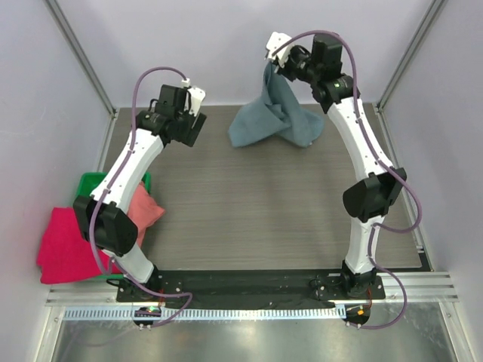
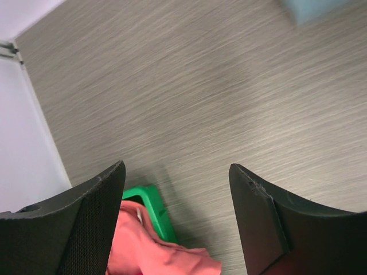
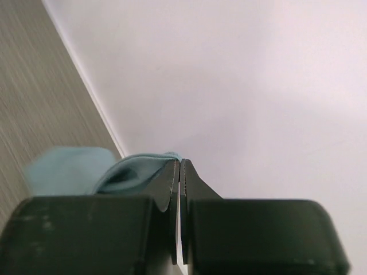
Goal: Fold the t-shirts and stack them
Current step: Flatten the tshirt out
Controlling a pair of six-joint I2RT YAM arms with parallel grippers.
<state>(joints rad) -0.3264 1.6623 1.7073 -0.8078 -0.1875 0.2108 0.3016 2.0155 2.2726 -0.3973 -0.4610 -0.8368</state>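
Note:
The slate-blue t-shirt [image 1: 275, 113] hangs bunched at the back of the table, its top edge lifted and its lower part resting on the surface. My right gripper [image 1: 272, 66] is shut on that top edge. In the right wrist view the jaws [image 3: 180, 163] are pressed together with blue cloth [image 3: 132, 172] pinched at the tips. My left gripper [image 1: 193, 132] hovers open and empty over the table's back left [image 2: 178, 172]. The salmon-pink t-shirt [image 1: 143, 207] spills out of a green bin [image 1: 90, 181]. The crimson-pink t-shirt [image 1: 64, 245] lies at the left edge.
The green bin [image 2: 152, 200] with salmon cloth [image 2: 149, 246] shows below the left fingers. Grey walls and metal frame posts close in the table at the back and sides. A rail with both arm bases runs along the near edge.

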